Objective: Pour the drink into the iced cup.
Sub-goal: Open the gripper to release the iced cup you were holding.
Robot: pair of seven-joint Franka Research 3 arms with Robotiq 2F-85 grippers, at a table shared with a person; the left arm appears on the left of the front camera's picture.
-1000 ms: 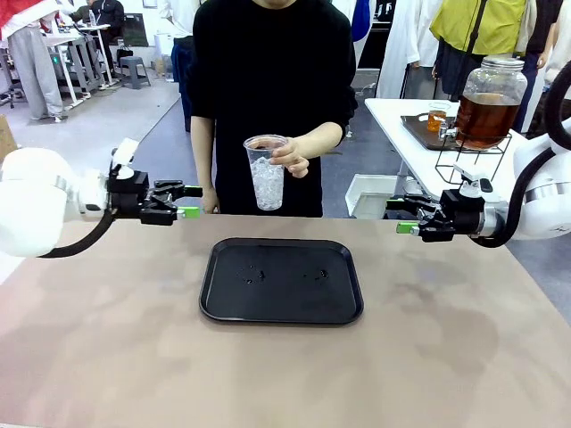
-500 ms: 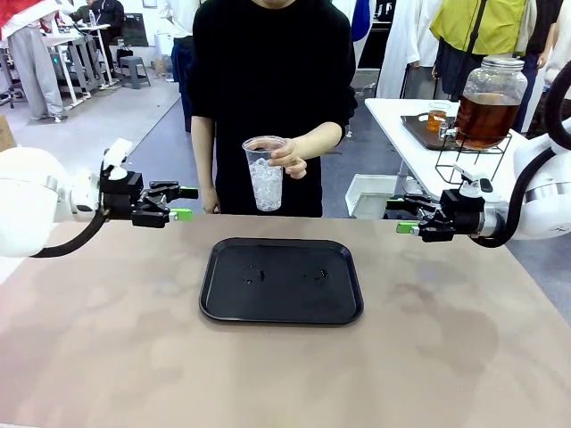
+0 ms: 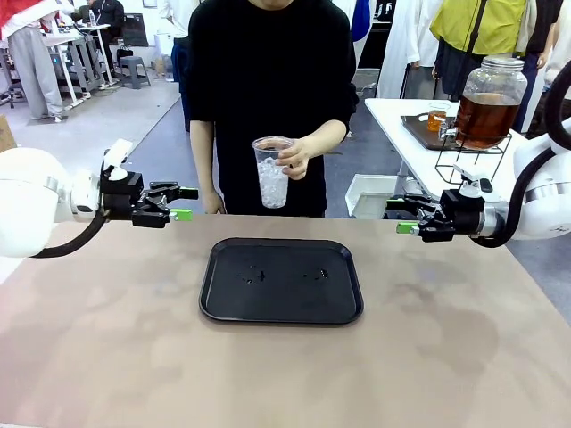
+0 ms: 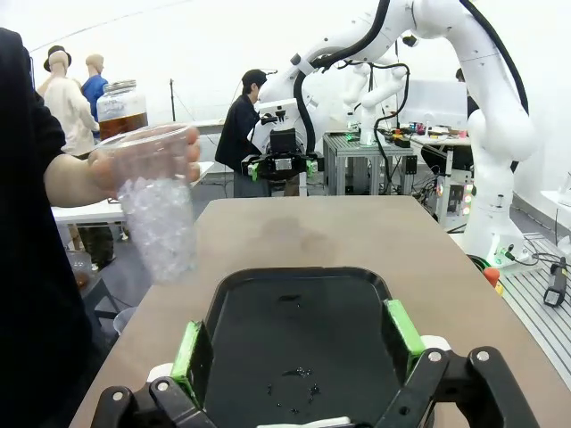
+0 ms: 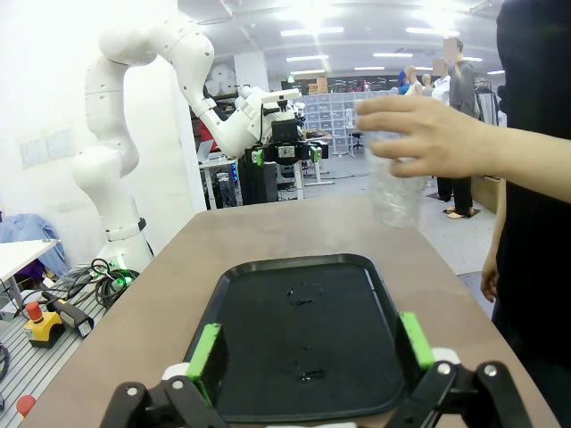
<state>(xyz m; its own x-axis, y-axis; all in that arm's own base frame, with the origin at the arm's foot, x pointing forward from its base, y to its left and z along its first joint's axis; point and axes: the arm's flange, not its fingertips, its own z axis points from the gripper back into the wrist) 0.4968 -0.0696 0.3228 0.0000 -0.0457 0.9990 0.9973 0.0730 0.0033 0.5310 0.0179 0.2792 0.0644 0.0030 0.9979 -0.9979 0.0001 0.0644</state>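
Note:
A person at the far side holds the iced cup (image 3: 273, 175), a clear plastic cup full of ice, in one hand (image 3: 295, 158) above the far edge of the black tray (image 3: 223, 303). My left gripper (image 3: 186, 203) hovers open at the table's far left, level with the cup's base and apart from it. At the far right my right gripper (image 3: 399, 217) is open too, nothing between its fingers. The left wrist view has the iced cup (image 4: 161, 223) at upper left, beyond the left gripper (image 4: 296, 343). In the right wrist view the cup (image 5: 395, 192) is at upper right, beyond the right gripper (image 5: 310, 352). Which drink is meant I cannot tell.
A glass dispenser jar of brown liquid (image 3: 489, 102) stands on a white side table (image 3: 393, 111) at the back right, beside a small cup of orange liquid (image 3: 436, 116). The tray bears a few droplets. The brown tabletop (image 3: 285, 374) is bare around it.
The person's hand has carried the iced cup slightly to the right. My left gripper has drawn back a little to the left. The right arm has stayed still.

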